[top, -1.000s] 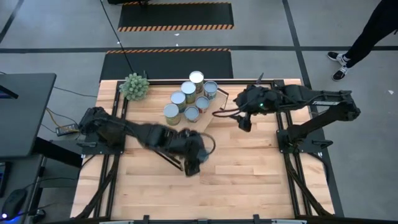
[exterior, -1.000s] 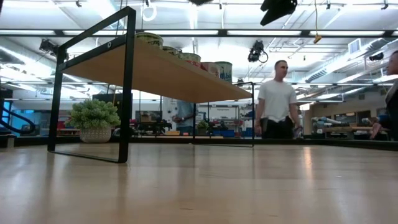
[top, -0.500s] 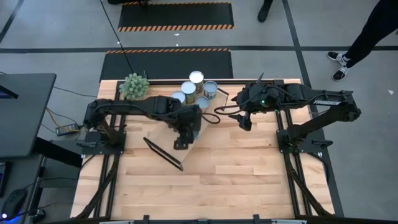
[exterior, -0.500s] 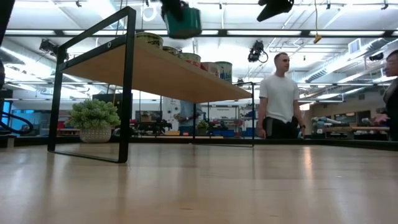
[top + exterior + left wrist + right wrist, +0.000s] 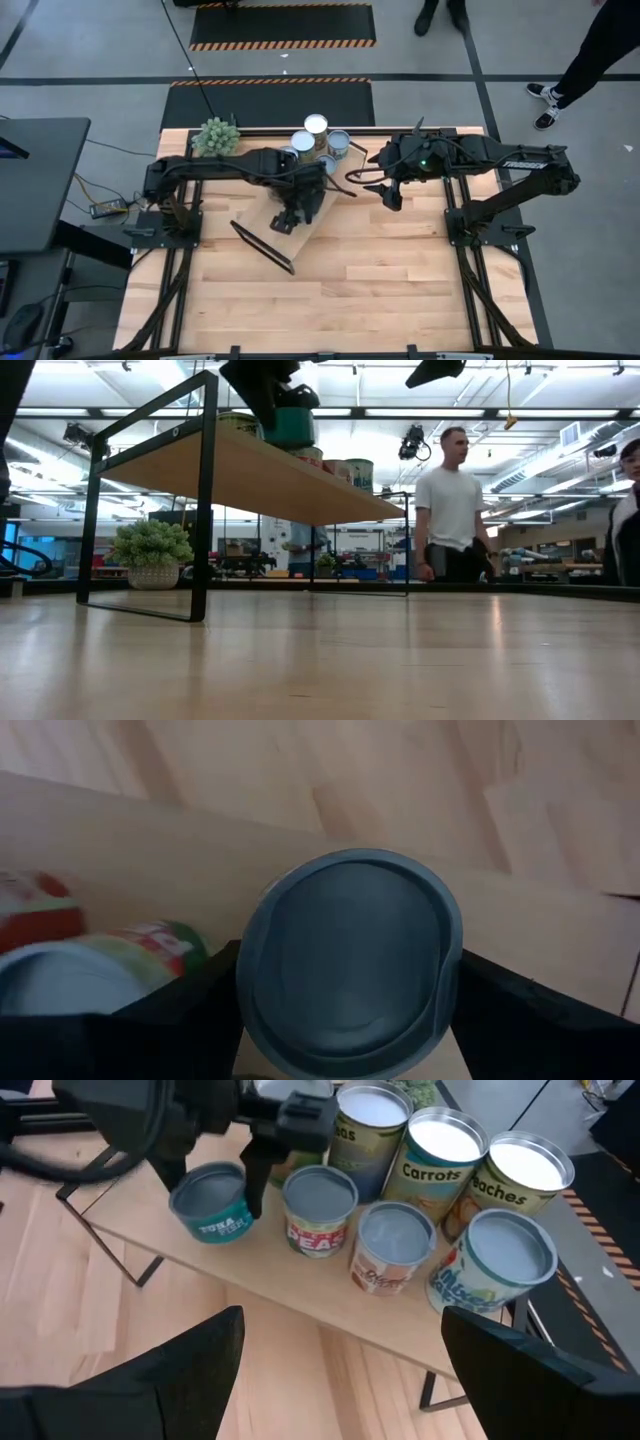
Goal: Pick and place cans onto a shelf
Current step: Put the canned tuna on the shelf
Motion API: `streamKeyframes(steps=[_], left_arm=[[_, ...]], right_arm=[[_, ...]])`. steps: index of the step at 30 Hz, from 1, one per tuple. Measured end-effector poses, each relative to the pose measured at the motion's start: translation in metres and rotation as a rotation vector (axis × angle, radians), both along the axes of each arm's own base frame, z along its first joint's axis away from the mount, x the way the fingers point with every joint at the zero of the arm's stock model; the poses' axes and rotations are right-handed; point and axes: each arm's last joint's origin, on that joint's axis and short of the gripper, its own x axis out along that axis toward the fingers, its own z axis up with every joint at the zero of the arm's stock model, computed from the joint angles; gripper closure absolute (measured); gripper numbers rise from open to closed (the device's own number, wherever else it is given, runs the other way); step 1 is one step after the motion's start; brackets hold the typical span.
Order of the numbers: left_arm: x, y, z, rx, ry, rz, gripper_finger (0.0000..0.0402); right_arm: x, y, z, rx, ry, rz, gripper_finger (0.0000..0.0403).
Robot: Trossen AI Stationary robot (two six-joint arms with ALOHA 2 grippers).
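Observation:
The shelf (image 5: pixel 258 218) is a light-wood board on black frame ends, standing slantwise at the table's far middle. Several cans (image 5: pixel 316 124) stand on its far half; they also show in the right wrist view (image 5: pixel 395 1245). My left gripper (image 5: pixel 290 212) is over the shelf's middle, shut on a teal can with a blue-grey top (image 5: pixel 350 960), which also shows from the right wrist (image 5: pixel 210 1200) and from low down (image 5: pixel 290 425). My right gripper (image 5: pixel 390 195) hangs open and empty to the right of the shelf's far end. My left gripper pinches the teal can between its two fingers (image 5: pixel 200 1010), on opposite sides just under the top rim (image 5: pixel 243 990). The fingers come from above, pointing down. The can is upright, with its bottom at the shelf board (image 5: pixel 250 475); whether it rests there or hangs just above, I cannot tell.
A spiky green plant (image 5: pixel 216 138) stands at the table's far left. A red-and-green labelled can (image 5: pixel 320 1205) stands close beside the held one. Bare tabletop (image 5: pixel 380 280) lies on the near side of the shelf. People (image 5: pixel 450 510) stand in the room behind.
My left gripper has carried the teal can from the table's middle toward the far edge, over the shelf, then down to the board beside the other cans. The can has stayed upright.

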Motion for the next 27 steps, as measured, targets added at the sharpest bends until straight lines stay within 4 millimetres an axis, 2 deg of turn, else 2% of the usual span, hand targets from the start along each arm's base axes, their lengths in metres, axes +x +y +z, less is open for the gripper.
streamKeyframes(steps=[4, 10, 12, 21, 27], left_arm=[[0.000, -0.004, -0.001, 0.010, 0.009, -0.044, 0.0114], [-0.001, -0.014, -0.002, 0.107, 0.011, -0.302, 0.0114], [-0.001, -0.014, -0.002, 0.104, 0.003, -0.327, 0.0114], [0.005, -0.013, -0.017, 0.106, 0.071, -0.366, 0.0114], [0.008, -0.013, -0.020, 0.108, 0.085, -0.278, 0.0095]], right_arm=[[0.001, 0.000, 0.001, -0.002, -0.009, 0.003, 0.0056], [0.003, 0.000, 0.004, -0.017, -0.042, 0.013, 0.0056], [0.003, 0.000, 0.005, -0.017, -0.054, 0.014, 0.0056], [0.010, 0.001, 0.003, -0.009, -0.064, 0.037, 0.0056], [0.015, 0.001, 0.000, 0.006, -0.053, 0.059, 0.0056]])
